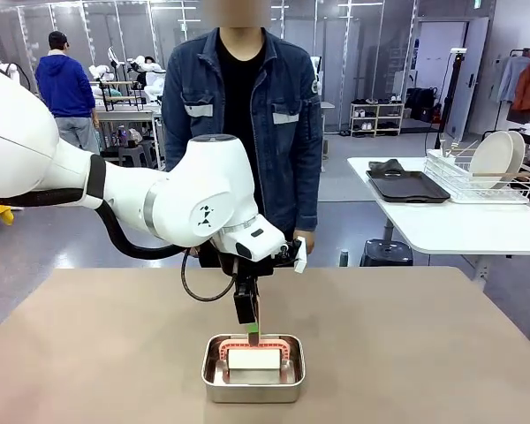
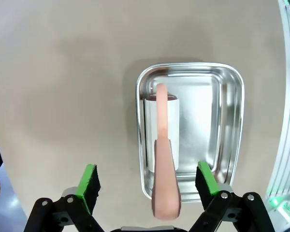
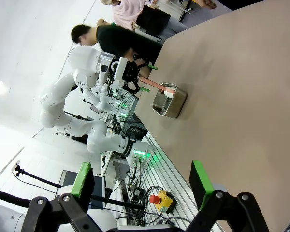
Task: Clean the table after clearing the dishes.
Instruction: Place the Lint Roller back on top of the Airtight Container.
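Roller (image 2: 163, 140): light, stiff, lying in the pan (image 2: 229, 145); take the pink handle (probably smooth).
Left gripper (image 2: 148, 187): wide, empty.
Right gripper (image 3: 141, 183): wide, empty.

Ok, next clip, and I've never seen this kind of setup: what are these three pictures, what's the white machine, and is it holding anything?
The white machine is a robot arm. The front view looks across the brown table at a person standing on the far side. The other two pictures come from cameras on each arm's wrist, looking along its two green-padded fingers. On the table sits a small steel pan with a pink-handled roller lying in it, its handle sticking out over the rim. The left gripper hangs just above that handle with its jaws open on either side, gripping nothing. The right gripper is also open and empty, off to the side, viewing the pan from a distance.
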Controlling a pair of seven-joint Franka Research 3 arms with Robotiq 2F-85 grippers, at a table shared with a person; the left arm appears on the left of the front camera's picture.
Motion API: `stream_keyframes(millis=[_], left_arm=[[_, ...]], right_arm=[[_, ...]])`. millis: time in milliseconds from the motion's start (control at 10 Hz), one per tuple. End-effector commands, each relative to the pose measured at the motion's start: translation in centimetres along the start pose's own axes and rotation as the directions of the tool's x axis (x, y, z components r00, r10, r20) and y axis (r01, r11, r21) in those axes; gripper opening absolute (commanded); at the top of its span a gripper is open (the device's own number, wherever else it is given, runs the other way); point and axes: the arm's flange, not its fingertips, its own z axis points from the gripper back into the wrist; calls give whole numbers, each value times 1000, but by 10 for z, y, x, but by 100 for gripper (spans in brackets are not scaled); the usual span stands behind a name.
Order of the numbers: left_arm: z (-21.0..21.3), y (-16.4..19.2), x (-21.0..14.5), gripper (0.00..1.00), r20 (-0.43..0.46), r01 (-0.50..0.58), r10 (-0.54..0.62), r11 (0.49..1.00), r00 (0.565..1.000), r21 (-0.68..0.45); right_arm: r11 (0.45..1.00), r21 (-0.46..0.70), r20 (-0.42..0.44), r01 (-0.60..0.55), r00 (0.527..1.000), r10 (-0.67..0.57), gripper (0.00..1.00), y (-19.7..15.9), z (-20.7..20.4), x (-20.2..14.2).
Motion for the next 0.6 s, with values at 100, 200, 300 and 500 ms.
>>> stream_keyframes(millis=[100, 200, 300, 500], left_arm=[[0, 0, 0, 100, 0, 0, 0, 1000, 1000, 0], [0, 0, 0, 100, 0, 0, 0, 1000, 1000, 0], [0, 0, 0, 100, 0, 0, 0, 1000, 1000, 0], [0, 0, 0, 100, 0, 0, 0, 1000, 1000, 0]], right_arm=[[1000, 2, -15, -19, 1000, 19, 100, 3, 1, -3], [1000, 2, -15, -19, 1000, 19, 100, 3, 1, -3], [1000, 2, -15, -19, 1000, 19, 100, 3, 1, -3], [1000, 2, -15, -19, 1000, 19, 100, 3, 1, -3]])
